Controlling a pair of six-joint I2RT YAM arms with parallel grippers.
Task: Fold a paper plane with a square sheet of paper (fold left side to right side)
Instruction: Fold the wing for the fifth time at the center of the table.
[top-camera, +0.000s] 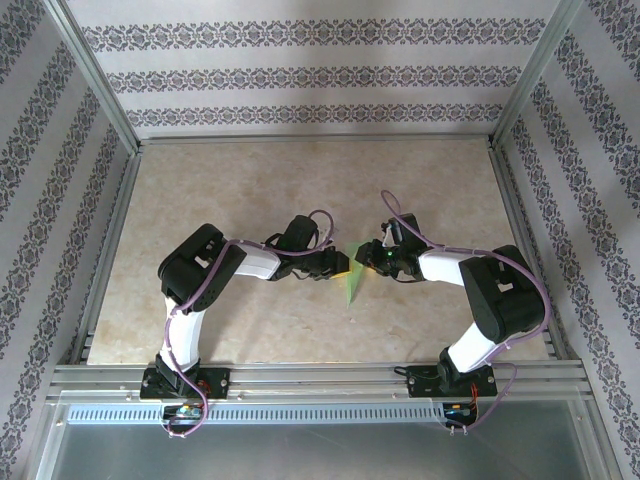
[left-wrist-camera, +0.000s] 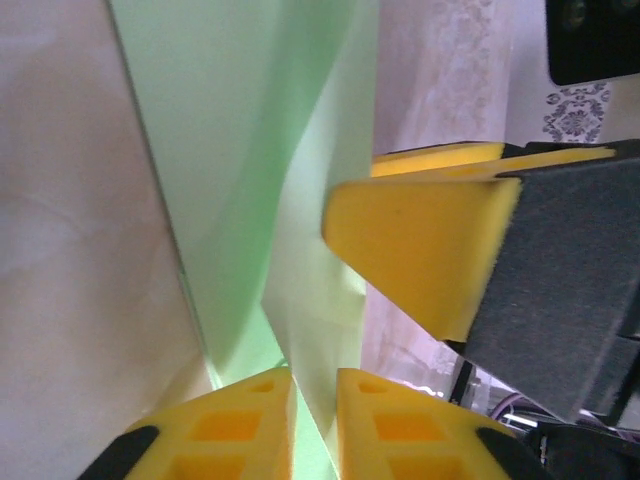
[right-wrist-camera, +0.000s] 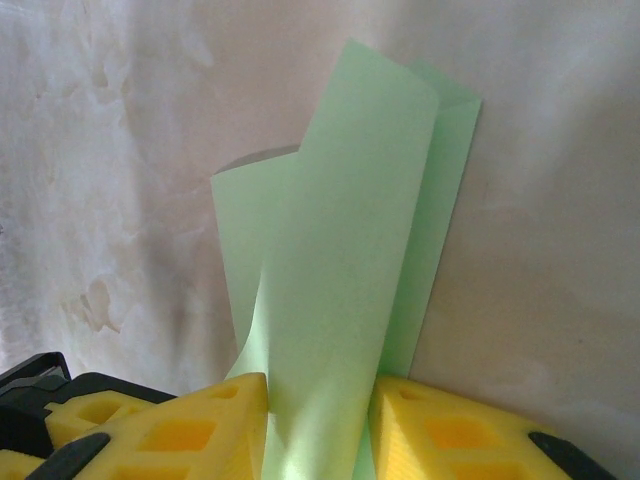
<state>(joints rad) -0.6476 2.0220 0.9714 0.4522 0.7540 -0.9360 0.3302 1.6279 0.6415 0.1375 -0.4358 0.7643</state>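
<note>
Two grippers: the left gripper and the right gripper faced each other, close together, over the middle of the beige mottled tabletop.
Task item: the square sheet of paper, light green, was between the two grippers and reached from them toward the near edge of the table.
Sheet shape: it was partly folded over on itself. The layers curled apart instead of lying flat. The right wrist view showed a soft, rounded bend at the far end, with a second layer showing beside it.
Left side: the yellow fingers were drawn nearly together, with the sheet running through the narrow gap. It could not be told whether they actually pressed the paper.
Right side: the yellow fingers stood somewhat wider apart. The curled sheet filled the space between them and lay against both inner faces, so it was grasped.
Spacing: in the left wrist view, one yellow pad of the right gripper hung just beside the sheet, close above the left fingers.
Surroundings: patterned wall panels enclosed the table on three sides.
</note>
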